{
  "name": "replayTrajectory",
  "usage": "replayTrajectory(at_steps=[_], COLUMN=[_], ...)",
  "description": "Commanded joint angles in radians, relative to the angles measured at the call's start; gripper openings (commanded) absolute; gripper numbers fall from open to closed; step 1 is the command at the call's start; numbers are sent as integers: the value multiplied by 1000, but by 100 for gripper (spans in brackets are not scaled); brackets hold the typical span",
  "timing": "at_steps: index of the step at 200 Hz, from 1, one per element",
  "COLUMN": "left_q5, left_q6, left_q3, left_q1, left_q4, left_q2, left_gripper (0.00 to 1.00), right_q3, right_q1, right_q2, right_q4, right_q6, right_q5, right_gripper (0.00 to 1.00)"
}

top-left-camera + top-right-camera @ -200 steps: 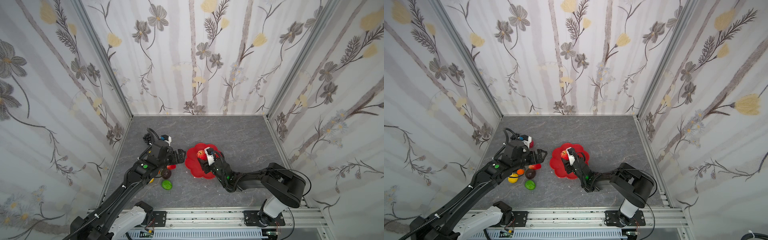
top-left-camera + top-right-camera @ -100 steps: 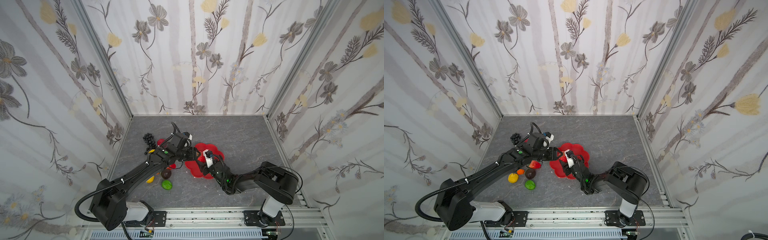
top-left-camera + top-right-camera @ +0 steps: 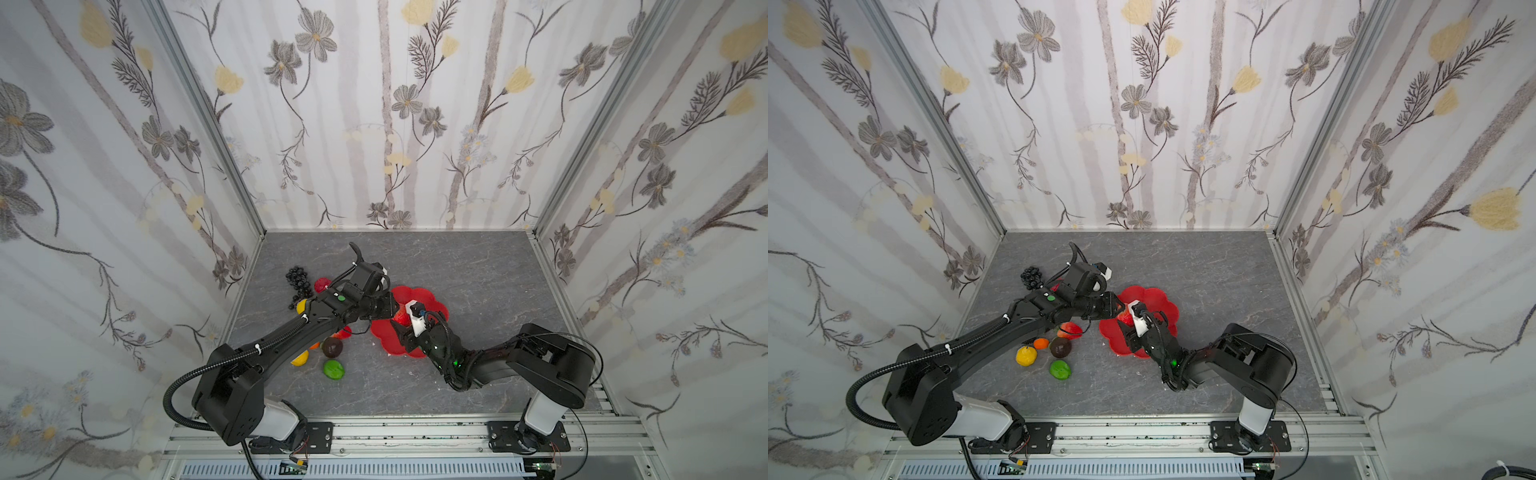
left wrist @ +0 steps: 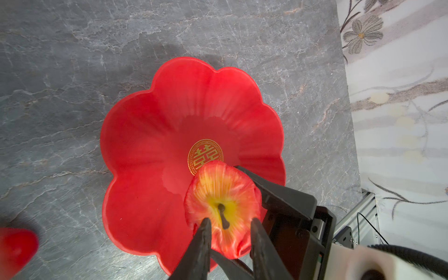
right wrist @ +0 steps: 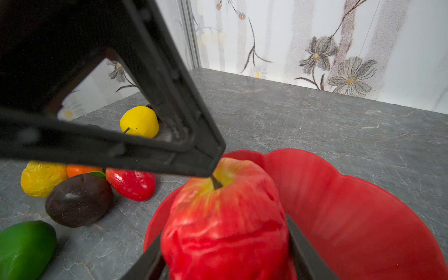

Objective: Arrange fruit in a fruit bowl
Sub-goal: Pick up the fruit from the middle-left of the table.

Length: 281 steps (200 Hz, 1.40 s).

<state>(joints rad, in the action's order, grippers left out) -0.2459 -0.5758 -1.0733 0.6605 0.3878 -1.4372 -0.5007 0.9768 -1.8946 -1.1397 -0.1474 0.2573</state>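
The left arm [image 3: 291,337] and right arm [image 3: 494,365] are black, with white bases [image 3: 277,417] and green lights [image 3: 341,297].

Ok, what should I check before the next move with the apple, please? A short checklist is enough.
1. Hold of the right gripper on the red apple: ok.
2. Apple over the fruit bowl: ok.
3. Bowl free of other fruit: ok.
4. Clearance of the left gripper from the apple: not ok, its fingers straddle the stem.
5. Apple resting on the bowl floor: cannot tell.
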Motion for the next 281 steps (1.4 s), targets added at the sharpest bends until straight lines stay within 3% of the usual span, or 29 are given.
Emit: replayTrajectory(at_steps=[1,145,163,198,232,258,281], left_q5=[28,9,19,56,126,180,231], left_q6=[2,10,17,43,81,116,144], left_q3=[-10,-25,-31,-45,-71,-99,-127], left_q1=[0,11,17,33,60,87,119], left_q4=[23,20,24,36,45,48,40], left_q2=[-8,-45,-45,-46,-63,-103,-158], left_gripper=[26,5,3,2,0,0,0], right_q3=[-4,-6,1,23,72,143,165], right_q1=[3,11,11,9,6,1,-5], right_q2=[-4,-1,3,42,172,354,558], right_q4=[-63,-60,-59,-44,75,231,484], right_q6=[12,20,19,-9,-70,-109,-111], right_q5=[5,8,12,26,15,19,115], right_gripper=[53,53,58,77,99,99,99])
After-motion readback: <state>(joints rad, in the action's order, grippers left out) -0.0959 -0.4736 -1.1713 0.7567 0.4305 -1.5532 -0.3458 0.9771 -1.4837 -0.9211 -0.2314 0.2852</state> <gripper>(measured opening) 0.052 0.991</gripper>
